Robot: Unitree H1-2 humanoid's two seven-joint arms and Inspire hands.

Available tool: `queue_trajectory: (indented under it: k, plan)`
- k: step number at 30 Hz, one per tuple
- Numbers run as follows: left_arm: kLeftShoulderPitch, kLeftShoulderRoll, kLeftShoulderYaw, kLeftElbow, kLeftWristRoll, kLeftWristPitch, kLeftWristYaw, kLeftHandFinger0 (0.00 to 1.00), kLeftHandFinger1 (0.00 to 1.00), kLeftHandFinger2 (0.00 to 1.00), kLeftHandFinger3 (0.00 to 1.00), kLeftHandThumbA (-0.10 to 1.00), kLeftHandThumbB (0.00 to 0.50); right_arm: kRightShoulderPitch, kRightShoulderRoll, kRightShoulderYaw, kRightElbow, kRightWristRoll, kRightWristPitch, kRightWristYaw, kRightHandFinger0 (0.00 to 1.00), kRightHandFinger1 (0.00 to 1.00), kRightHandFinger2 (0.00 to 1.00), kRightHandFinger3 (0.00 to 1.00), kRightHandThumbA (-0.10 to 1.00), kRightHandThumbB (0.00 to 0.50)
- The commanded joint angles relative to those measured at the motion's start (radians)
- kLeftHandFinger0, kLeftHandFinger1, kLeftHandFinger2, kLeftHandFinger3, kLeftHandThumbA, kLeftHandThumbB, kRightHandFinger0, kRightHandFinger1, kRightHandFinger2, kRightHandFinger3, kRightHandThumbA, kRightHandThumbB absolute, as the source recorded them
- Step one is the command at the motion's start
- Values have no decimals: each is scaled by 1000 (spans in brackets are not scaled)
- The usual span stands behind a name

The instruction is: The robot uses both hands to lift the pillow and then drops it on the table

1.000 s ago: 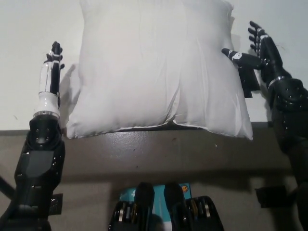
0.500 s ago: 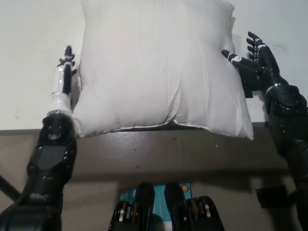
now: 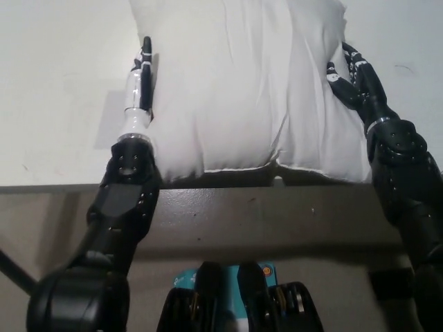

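1. Head view first: your pillow [image 3: 242, 83] sits squeezed between both hands, with the white left hand [image 3: 138, 86] flat on its left edge and the black right hand [image 3: 353, 72] pressed into its right edge, so both hands grip it from the sides.
2. Around it you've only got the pale table [image 3: 55, 104]; the pillow's bottom corners sit at the table's front edge, nothing blocking.
3. Pillow's white, puffy, creased down the middle from the squeeze.

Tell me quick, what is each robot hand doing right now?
Left hand: pressed flat against the pillow, squeezing its left side.
Right hand: pressed against the pillow's right side, squeezing it too.
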Motion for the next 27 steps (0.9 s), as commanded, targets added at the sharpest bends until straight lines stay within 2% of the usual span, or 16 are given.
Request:
queue_trajectory:
  k: [1, 5, 9, 10, 12, 16, 18, 19, 21, 23, 25, 26, 27]
  plan:
    - [-95, -81, -28, 9, -9, -35, -8, 1000, 1000, 1000, 1000, 1000, 123, -72, 40, 23, 14, 9, -34, 24, 1000, 1000, 1000, 1000, 1000, 283]
    - [-98, -95, -42, 25, 0, -44, 9, 1000, 1000, 1000, 1000, 1000, 115, -80, 45, 31, 21, 2, -46, 21, 1000, 1000, 1000, 1000, 1000, 262]
    - [-73, -109, -50, 48, -6, -55, 9, 1000, 1000, 1000, 1000, 1000, 103, -69, 53, 17, -2, 22, 3, 18, 1000, 1000, 1000, 1000, 1000, 282]
    - [-67, -110, -53, 54, -5, -56, 12, 1000, 1000, 1000, 1000, 1000, 116, -65, 53, 17, -3, 23, 0, 20, 1000, 1000, 1000, 1000, 1000, 283]
    - [-51, -114, -52, 62, -11, -68, 16, 1000, 1000, 1000, 1000, 1000, 100, -62, 60, 2, 2, 43, -4, 22, 1000, 1000, 1000, 1000, 1000, 281]
    - [-37, -125, -58, 81, -7, -79, 41, 1000, 1000, 1000, 1000, 1000, 104, -64, 70, -18, 12, 64, -17, 26, 1000, 1000, 1000, 1000, 1000, 266]
    - [-30, -132, -61, 95, -8, -82, 41, 1000, 1000, 1000, 1000, 1000, 107, -70, 84, -40, 12, 90, 6, 29, 1000, 1000, 1000, 1000, 1000, 325]
    - [-23, -139, -54, 101, -20, -91, 28, 1000, 1000, 1000, 1000, 1000, 101, -68, 91, -44, 11, 98, -1, 34, 1000, 1000, 1000, 1000, 1000, 332]
    - [-19, -149, -44, 116, -36, -95, 26, 1000, 1000, 1000, 1000, 1000, 122, -59, 108, -48, -1, 111, 7, 57, 1000, 1000, 1000, 1000, 1000, 372]
    - [-12, -159, -36, 127, -52, -101, 15, 1000, 1000, 1000, 1000, 1000, 150, -42, 122, -31, -14, 103, 4, 81, 1000, 1000, 1000, 1000, 1000, 379]
    - [-10, -164, -31, 135, -63, -104, 11, 1000, 1000, 1000, 1000, 1000, 155, -32, 130, -17, -20, 94, 4, 78, 1000, 1000, 1000, 1000, 1000, 383]
    - [-6, -172, -25, 141, -75, -101, 0, 1000, 1000, 1000, 1000, 1000, 145, -14, 140, 2, -16, 82, -7, 89, 1000, 1000, 1000, 1000, 1000, 435]
    - [-6, -178, -16, 144, -88, -94, 0, 1000, 1000, 1000, 1000, 1000, 151, -11, 149, 2, 13, 86, -37, 97, 1000, 1000, 1000, 1000, 1000, 444]
